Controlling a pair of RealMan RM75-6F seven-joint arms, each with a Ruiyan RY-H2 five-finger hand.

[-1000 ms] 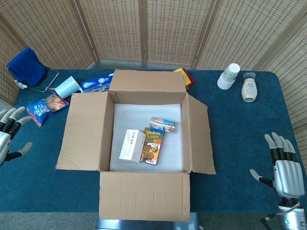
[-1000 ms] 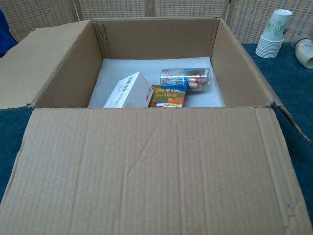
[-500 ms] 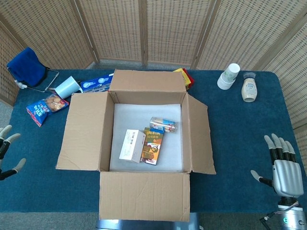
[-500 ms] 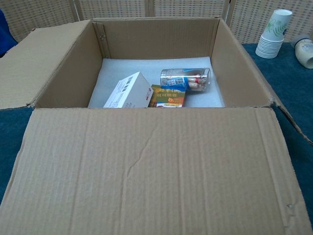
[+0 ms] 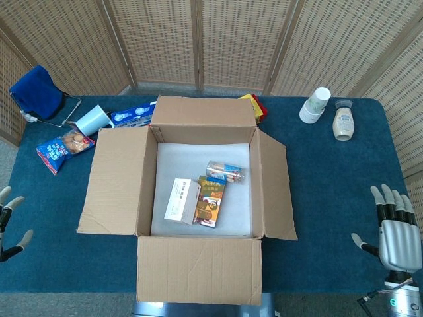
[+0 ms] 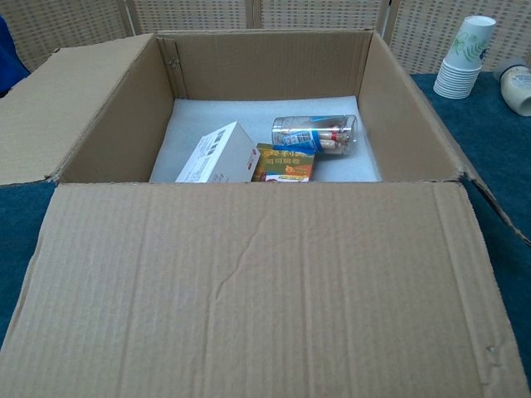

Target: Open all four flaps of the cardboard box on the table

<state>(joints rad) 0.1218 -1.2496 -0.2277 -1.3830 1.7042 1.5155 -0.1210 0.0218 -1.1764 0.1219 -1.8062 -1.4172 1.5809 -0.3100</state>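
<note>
**Cardboard box with four flaps laid open; both hands withdrawn to the desk's sides**

Woven cane screens stand behind a desk (image 5: 330, 191) covered in dark blue cloth. At its middle sits the brown cardboard box (image 5: 203, 228), with one flap folded out on each of its four sides: far (image 5: 202, 110), left (image 5: 114, 181), right (image 5: 277, 188) and near (image 5: 198, 269). The near flap fills the lower half of the chest view.

Hands. The left hand (image 5: 6, 224) shows only at the desk's left edge, fingers spread, holding nothing. The right hand (image 5: 395, 231) hangs near the front right corner, fingers straight and apart, likewise empty. Neither touches the box.

Step in hand. Judged from how the flaps lie, the opening appears complete. The next move calls for little beyond keeping both hands clear, unless the far flap, which is already folded well outward, needs pressing flatter.

Count. Inside the box, on white foam lining, lie three things: one white carton (image 5: 182, 200), one orange and brown packet (image 5: 211, 201), and one clear cylindrical container with a blue label (image 5: 225, 172). At the far left corner: one blue cloth on a wire frame (image 5: 36, 92), one pale blue cup on its side (image 5: 92, 120), one blue snack bag (image 5: 63, 148), one blue and white pack (image 5: 132, 113). Behind the box: one red and yellow packet (image 5: 254, 105). At the far right corner: one stack of white paper cups (image 5: 315, 104), one cream bottle (image 5: 342, 122).
</note>
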